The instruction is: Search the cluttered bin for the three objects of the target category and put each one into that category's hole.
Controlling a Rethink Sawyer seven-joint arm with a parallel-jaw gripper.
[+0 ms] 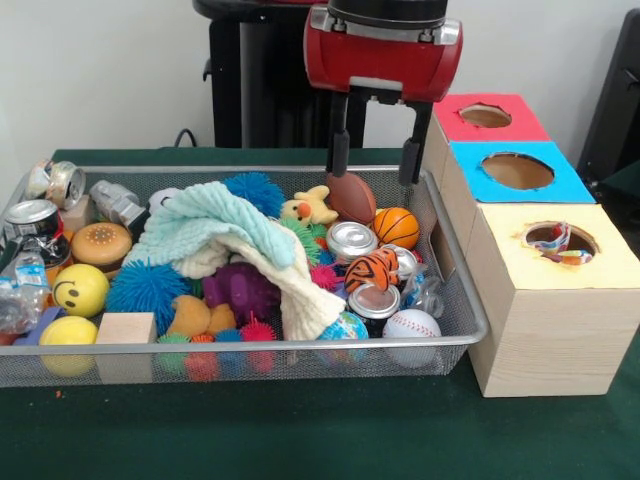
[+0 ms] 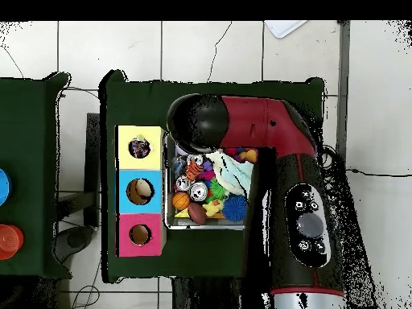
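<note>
Gripper hangs over the right part of the bin, fingers apart, nothing between them, in front of a brown football. We see a polka-dot cloth poking out of the yellow box's hole. We can't spot any other dotted cloth in the bin; a mint-green towel and a cream towel lie over the middle of the clutter.

dotted cloth in yellow box's hole
</note>
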